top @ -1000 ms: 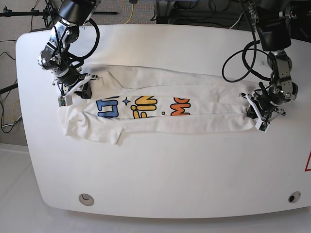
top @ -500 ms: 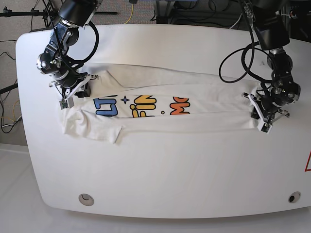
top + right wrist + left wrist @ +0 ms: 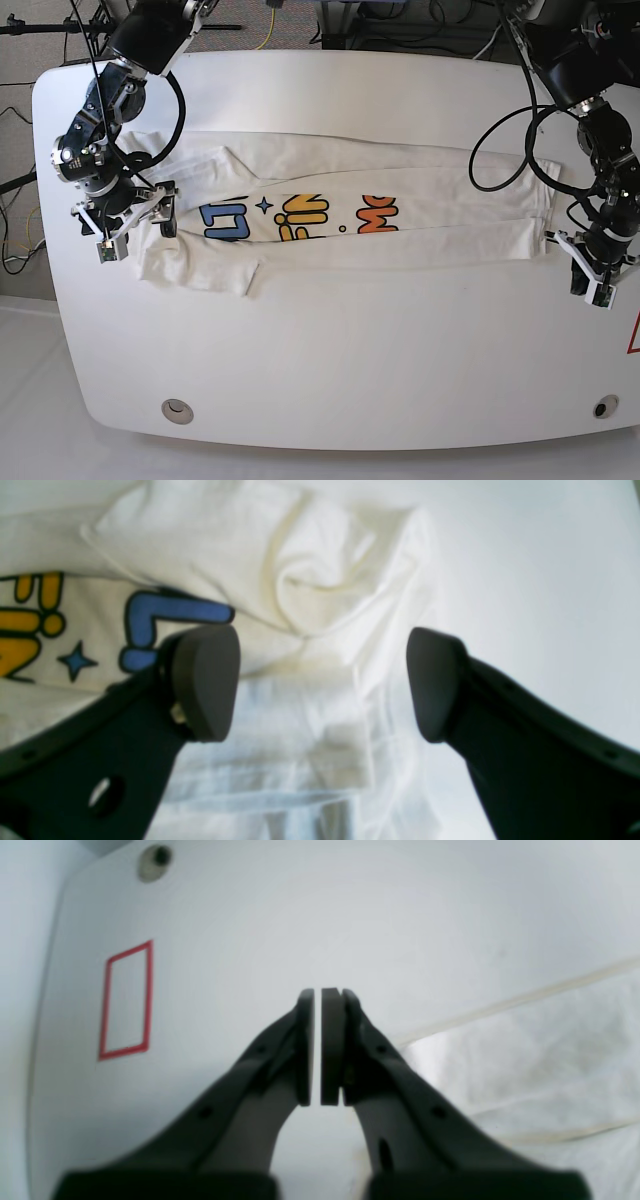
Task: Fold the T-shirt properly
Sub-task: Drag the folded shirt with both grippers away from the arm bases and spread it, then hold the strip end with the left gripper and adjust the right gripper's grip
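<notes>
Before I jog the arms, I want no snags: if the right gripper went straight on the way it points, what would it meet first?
Most likely the T-shirt: the right gripper has its fingers spread over bunched white cloth near the blue lettering. Depth is unclear.

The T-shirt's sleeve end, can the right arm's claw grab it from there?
Probably yes. The right gripper hangs open right over the T-shirt, its bunched sleeve end lying between the jaws, and nothing blocks the way down.

A white table (image 3: 330, 340) carries a red outline (image 3: 125, 1001) near one corner, with a round hole (image 3: 154, 861), perhaps a grommet, further along that edge.
</notes>
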### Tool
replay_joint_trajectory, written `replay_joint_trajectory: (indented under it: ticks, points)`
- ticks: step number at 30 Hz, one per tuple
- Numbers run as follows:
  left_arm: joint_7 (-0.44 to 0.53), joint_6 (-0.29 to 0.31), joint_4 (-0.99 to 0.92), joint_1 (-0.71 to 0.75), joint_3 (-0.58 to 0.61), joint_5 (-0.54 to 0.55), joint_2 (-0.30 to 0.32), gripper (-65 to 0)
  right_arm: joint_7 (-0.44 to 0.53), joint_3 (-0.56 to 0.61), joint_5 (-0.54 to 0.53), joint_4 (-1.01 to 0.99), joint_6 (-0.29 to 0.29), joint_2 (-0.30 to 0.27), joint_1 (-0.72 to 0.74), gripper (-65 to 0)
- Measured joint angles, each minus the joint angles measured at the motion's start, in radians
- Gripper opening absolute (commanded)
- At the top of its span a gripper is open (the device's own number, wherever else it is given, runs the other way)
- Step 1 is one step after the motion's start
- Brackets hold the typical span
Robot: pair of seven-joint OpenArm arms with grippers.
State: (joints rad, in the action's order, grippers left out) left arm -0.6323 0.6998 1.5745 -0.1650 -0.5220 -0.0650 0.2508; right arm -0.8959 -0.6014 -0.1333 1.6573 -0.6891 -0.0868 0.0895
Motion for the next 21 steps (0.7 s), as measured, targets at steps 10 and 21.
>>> replay_joint_trajectory:
  ticks: [10, 21]
  points:
    - [-0.034, 0.001, 0.038, 0.109, -0.080, -0.002, -0.004, -48.0, -0.001, 0.000, 0.014, -0.134, 0.000, -0.002, 0.109, -18.4]
    - [-0.033, 0.005, 0.112, 0.280, -0.128, -0.002, -0.031, -47.2, 0.120, 0.007, 0.018, -0.330, 0.000, -0.018, 0.182, -18.4]
